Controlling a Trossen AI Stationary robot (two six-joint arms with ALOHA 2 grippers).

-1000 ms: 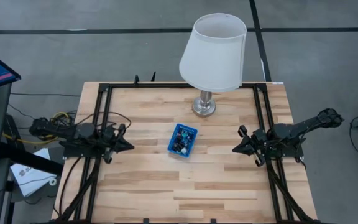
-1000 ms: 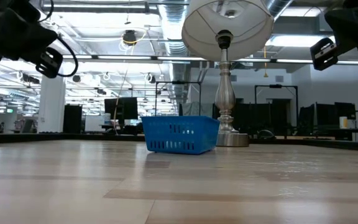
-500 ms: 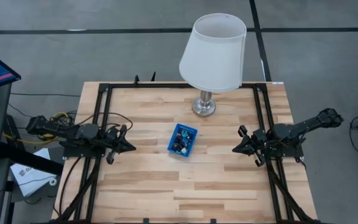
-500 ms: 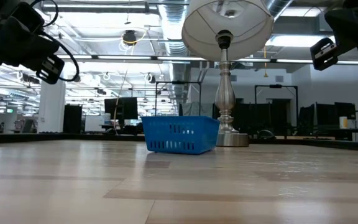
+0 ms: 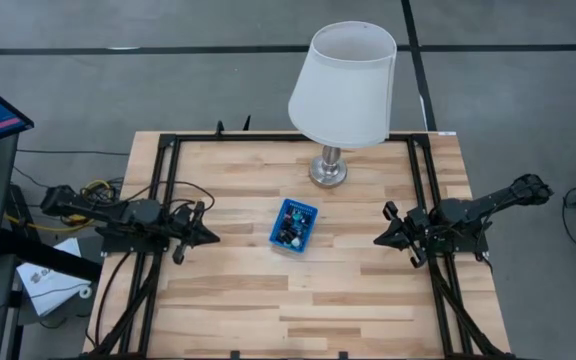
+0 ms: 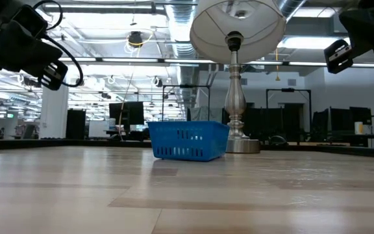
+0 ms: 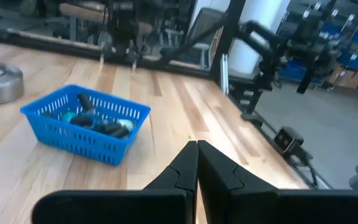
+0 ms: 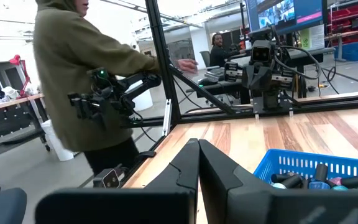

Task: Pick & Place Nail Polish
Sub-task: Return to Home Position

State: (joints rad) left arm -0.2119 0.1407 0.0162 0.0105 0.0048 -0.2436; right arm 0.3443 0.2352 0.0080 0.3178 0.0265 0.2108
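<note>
Several nail polish bottles [image 7: 98,121] with dark caps and teal bodies lie inside a small blue square basket [image 5: 293,225] that rests on its bottom at the table's middle; they also show in the right wrist view [image 8: 319,178]. My left gripper [image 5: 211,237] is shut and empty, above the table left of the basket. My right gripper [image 5: 377,241] is shut and empty, above the table right of the basket. In the wrist views the left gripper [image 7: 197,147] and the right gripper [image 8: 198,144] each show closed fingertips.
A table lamp with a white shade [image 5: 344,85] stands on its metal base [image 5: 328,170] just behind the basket. Black frame rails [image 5: 164,200] run along the table's left, right and far sides. A person in an olive hoodie [image 8: 79,68] stands beyond the table's left side.
My left gripper has moved very slightly toward the basket and slightly down, staying shut. The basket and my right gripper have kept still.
</note>
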